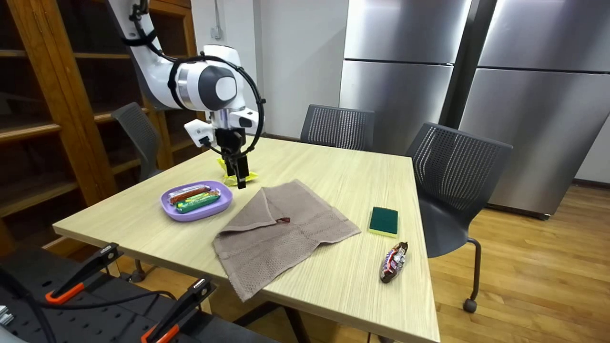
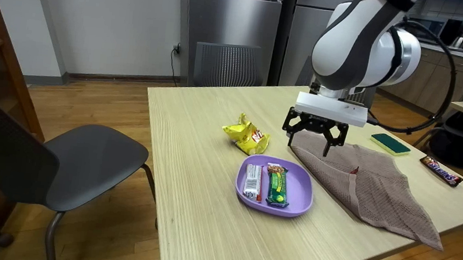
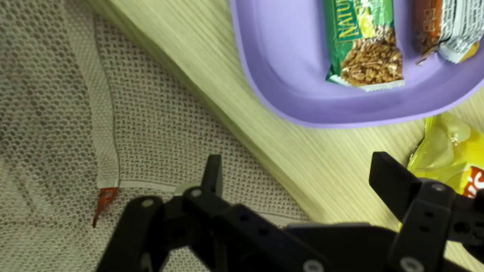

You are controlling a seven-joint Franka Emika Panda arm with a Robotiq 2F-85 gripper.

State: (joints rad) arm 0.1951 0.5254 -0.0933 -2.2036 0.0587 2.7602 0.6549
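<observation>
Steel fridges (image 1: 395, 100) and grey chairs (image 1: 460, 186) stand behind a pale wooden table (image 1: 333, 178), where a brown towel (image 2: 376, 199) lies spread, one part folded over, a corner hanging past the tabletop's edge. Directly below the claw (image 2: 307, 149) runs the towel's border: in the wrist view it slants from upper left to lower right through the gap, with one finger (image 3: 212, 172) over cloth and the other finger (image 3: 393, 185) over wood. Both are parted wide with nothing gripped, and they seem to hang above the towel, though their height is hard to judge. Most of the cloth, with its small red tag (image 3: 106, 200), lies away from the purple plate (image 2: 299, 192), which sits just beside it holding two wrapped bars (image 2: 277, 186). Near the plate rests a yellow chip bag (image 2: 250, 137); past the towel are a green sponge (image 1: 383, 220) and a chocolate bar (image 1: 394, 262).
</observation>
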